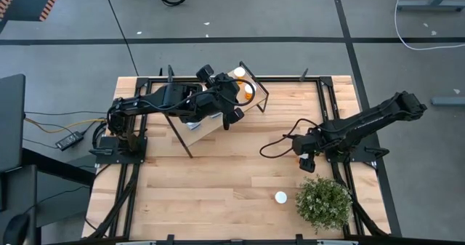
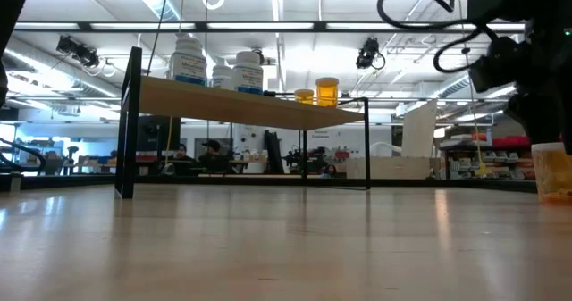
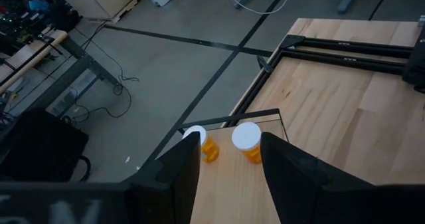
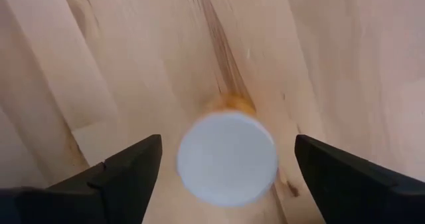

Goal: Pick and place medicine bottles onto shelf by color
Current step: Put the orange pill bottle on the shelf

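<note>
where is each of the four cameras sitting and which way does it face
High view: above, looking straight down on the table, both arms and the shelf.
Low view: at tabletop height, looking level at the shelf; right arm at the picture's right.
Left wrist view: over the shelf, jaws open, two orange bottles ahead.
Right wrist view: facing down, open jaws either side of an orange bottle.
Shared: the low view also shows those shelf orange bottles.
</note>
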